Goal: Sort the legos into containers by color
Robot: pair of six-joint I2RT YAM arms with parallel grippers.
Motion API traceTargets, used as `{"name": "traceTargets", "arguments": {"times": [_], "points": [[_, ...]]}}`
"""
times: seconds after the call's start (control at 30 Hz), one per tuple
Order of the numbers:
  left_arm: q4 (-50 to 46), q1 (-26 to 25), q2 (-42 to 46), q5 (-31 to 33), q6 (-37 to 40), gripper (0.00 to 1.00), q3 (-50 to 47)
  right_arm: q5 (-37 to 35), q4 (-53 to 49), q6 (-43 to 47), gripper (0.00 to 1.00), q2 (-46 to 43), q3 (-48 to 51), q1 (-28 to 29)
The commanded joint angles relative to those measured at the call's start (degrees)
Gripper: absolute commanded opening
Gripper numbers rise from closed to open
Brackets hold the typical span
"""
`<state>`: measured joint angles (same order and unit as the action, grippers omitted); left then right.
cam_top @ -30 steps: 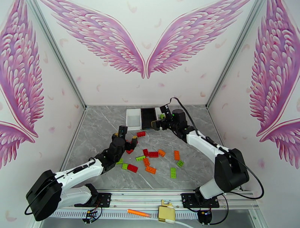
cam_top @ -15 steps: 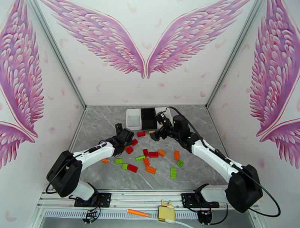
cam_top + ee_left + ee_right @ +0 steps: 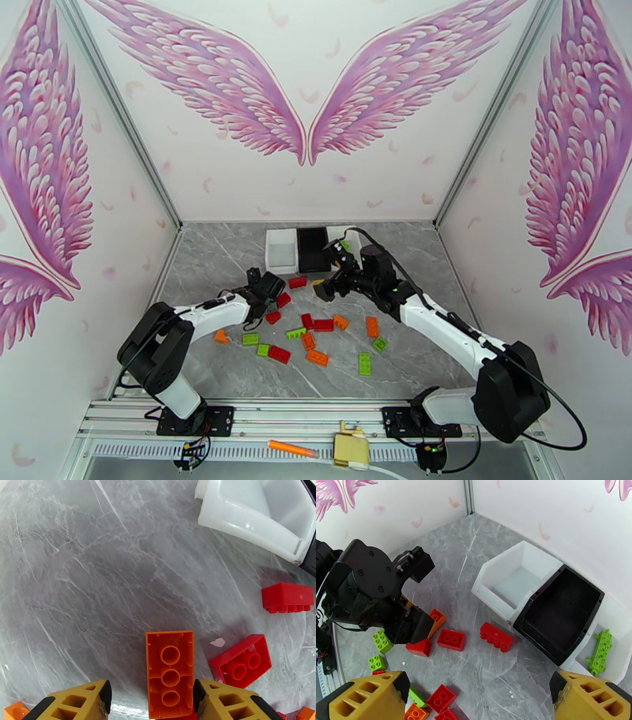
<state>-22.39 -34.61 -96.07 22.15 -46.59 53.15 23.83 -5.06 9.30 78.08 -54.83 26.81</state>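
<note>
Looking down on the grey marble-patterned tabletop [image 3: 205,260], I see it boxed in by white walls [image 3: 237,95] printed with big pink feathered wings, with metal posts in the far corners. Along the far edge stand the containers: a left white bin [image 3: 517,578], a glossy black bin [image 3: 561,614] touching it, and a right white bin [image 3: 622,634] holding one long green brick [image 3: 600,651]; the first two look bare inside. The loose legos [image 3: 316,335], hard shiny studded blocks in red, orange and bright green, lie scattered across the middle of the table, with one red brick close in front of the bins. My left arm lies stretched low over the surface, and its left gripper [image 3: 152,695] sits right at the table with an orange brick [image 3: 170,669], underside up with three round sockets showing, between its yellow fingers. The right-hand finger touches the brick's edge while a gap remains on the other side, so the jaws are not clamped on it. A red square brick [image 3: 241,665] lies just beside it, also upside down. My right arm reaches forward and inward, and the right gripper [image 3: 478,689] hangs above the table near the black bin, fingers spread wide, grasping nothing. An orange marker pen [image 3: 292,448] rests on the near rail.
</note>
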Motion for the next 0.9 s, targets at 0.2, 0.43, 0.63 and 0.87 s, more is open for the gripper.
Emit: {"name": "traceTargets", "arguments": {"times": [0.2,0.43,0.63,0.87], "points": [[2.28,0.81,-3.41,-3.43,-0.52,0.57,2.23,1.53,-0.45,0.44,0.99,0.98,-1.42,0.59],[3.17,1.04,-4.64,-4.06,-0.7,0.5,2.01,1.21,-0.61,0.03,0.99,1.01,-1.66,0.7],[2.66,1.04,-4.66,-4.05,-0.44,0.4,2.23,1.59,-0.48,-0.64,0.99,0.63,-1.51,0.69],[1.94,0.75,-1.66,-3.28,0.24,0.31,2.15,2.3,-0.28,-1.24,0.99,-0.05,-1.51,0.84]]}}
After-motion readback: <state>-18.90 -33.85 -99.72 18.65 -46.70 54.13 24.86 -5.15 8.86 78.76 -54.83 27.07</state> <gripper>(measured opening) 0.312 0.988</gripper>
